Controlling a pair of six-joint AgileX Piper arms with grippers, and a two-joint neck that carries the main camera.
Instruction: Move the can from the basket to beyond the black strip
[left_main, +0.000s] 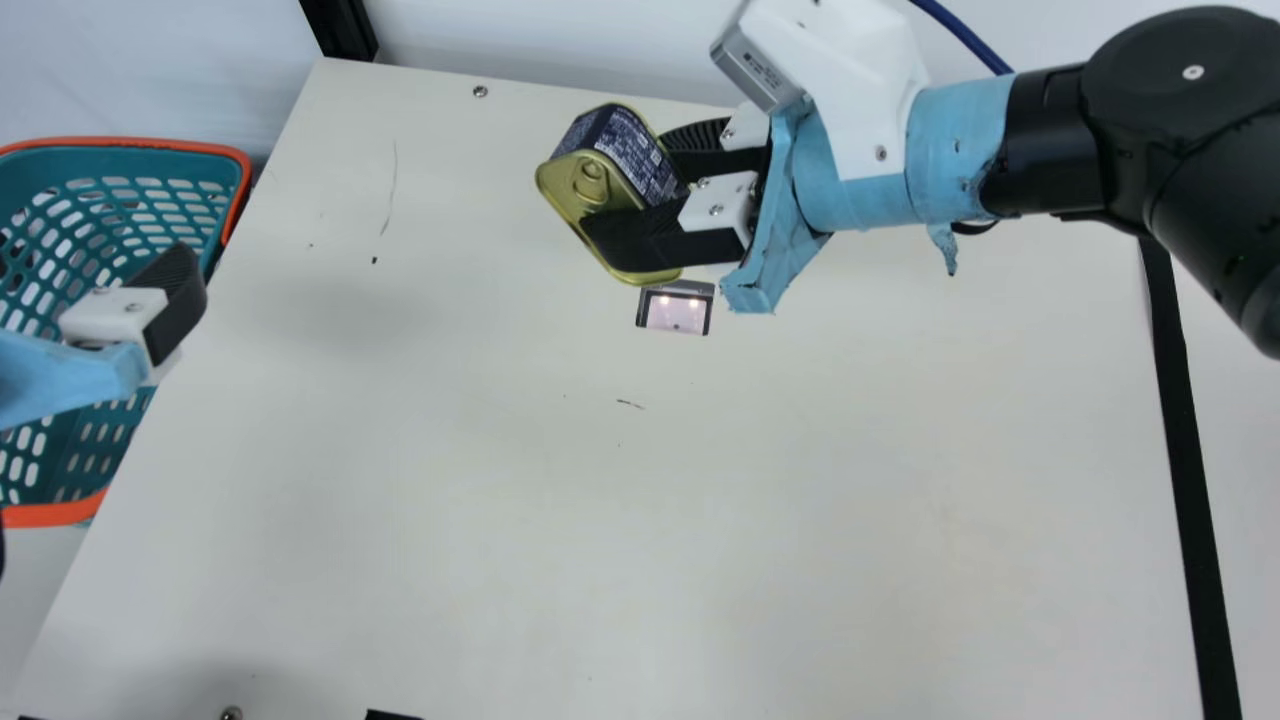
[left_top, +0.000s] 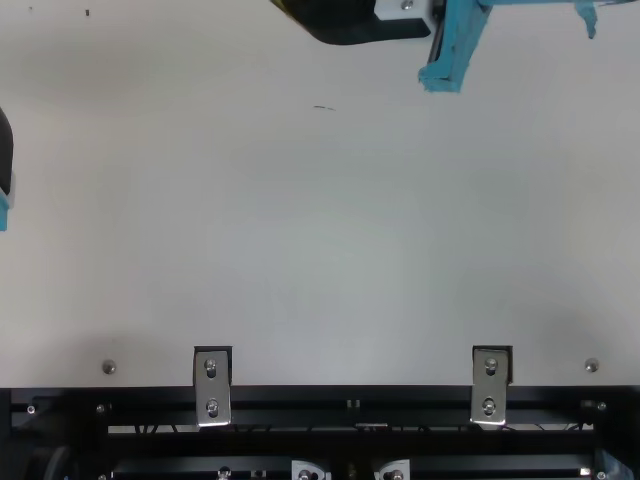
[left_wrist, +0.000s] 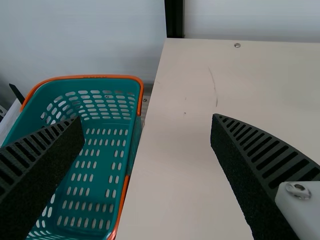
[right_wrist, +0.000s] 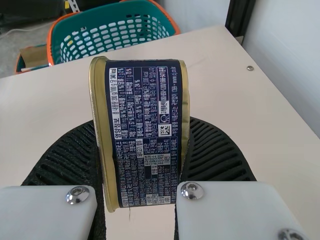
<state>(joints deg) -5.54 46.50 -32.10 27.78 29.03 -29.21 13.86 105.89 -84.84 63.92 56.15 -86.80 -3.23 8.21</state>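
In the main view my right gripper (left_main: 650, 190) is shut on the can (left_main: 588, 190), a gold tin with a dark blue label, held tilted over the table's far half. The right wrist view has the can (right_wrist: 145, 132) pinched between the ribbed fingers of my right gripper (right_wrist: 142, 150). At the main view's left edge my left gripper (left_main: 180, 300) is over the basket's side; in the left wrist view my left gripper (left_wrist: 150, 150) stands open, nothing between its fingers. The teal basket (left_main: 235, 170) has an orange rim. The black strip (left_main: 1180, 430) runs down the table's right part.
The cream table (left_main: 600, 540) has a wall behind it and a black post (left_main: 340, 30) at its far left corner. A small lit device or reflection (left_main: 676, 308) shows below the can. A black rail (left_top: 350, 405) with metal brackets lines the near edge.
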